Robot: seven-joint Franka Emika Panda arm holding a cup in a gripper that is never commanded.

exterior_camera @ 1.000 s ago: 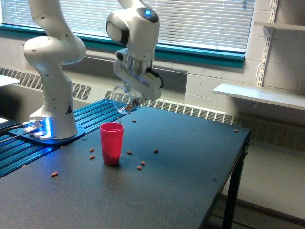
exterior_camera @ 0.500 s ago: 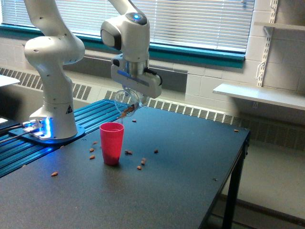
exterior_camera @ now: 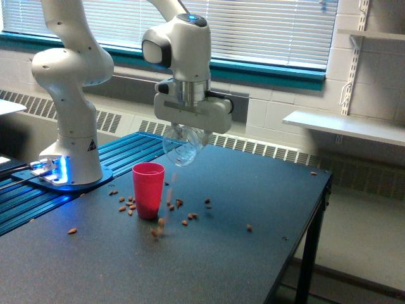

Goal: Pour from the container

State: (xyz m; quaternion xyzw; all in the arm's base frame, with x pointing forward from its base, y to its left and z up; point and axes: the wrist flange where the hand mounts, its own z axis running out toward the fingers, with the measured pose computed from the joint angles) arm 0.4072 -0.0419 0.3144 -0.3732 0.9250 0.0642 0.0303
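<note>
**Clear jar tipped above the red cup, nuts scattered on the table**

We see the container (exterior_camera: 182, 147), a small clear round-bodied jar, just left of the frame's centre, hanging in the air under the gripper (exterior_camera: 192, 126). Its glassy body looks almost empty. It is tilted over, with its long axis slanting down toward the lower left; we cannot make out the rim clearly. The claw is closed around the jar from above, though we cannot see the fingers themselves.

The red cup (exterior_camera: 149, 190) stands upright below and to the left, apart from the jar. Brown nuts (exterior_camera: 180, 203) lie around the cup's base, and a few blurred ones are beside it. The dark table (exterior_camera: 253, 266) is bare toward the lower right; its edge runs down the right side.
</note>
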